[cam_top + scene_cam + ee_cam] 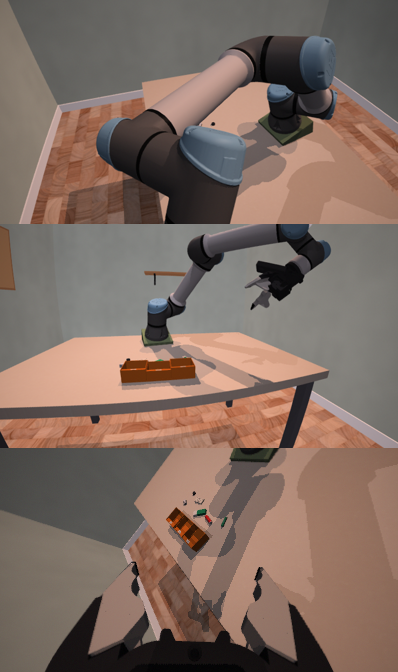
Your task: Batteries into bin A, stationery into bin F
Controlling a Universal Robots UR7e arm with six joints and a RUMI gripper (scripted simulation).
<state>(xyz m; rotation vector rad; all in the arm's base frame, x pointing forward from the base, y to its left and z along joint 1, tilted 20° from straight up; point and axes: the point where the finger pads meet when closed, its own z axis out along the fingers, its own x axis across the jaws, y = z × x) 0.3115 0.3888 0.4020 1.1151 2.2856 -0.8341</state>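
Observation:
My gripper (248,297) (197,565) is open and empty, high above the table and far to the right of the bins in the exterior view. Three orange bins stand upright in a joined row: left (134,376), middle (158,376) and right (182,372). Their labels are too small to read. Behind them lie a green item (201,512) (159,360), a red item (208,520), a thin green item (224,522), small whitish items (199,501), a small grey item (184,502) and a small black item (194,493) (128,359) (213,123). Which are batteries or stationery is unclear.
The arm's green base block (308,128) (169,343) stands behind the items on the table (83,391). The arm hides most of the items and the bins in the top view. Walls stand around the table. A wooden shelf (170,273) is on the back wall.

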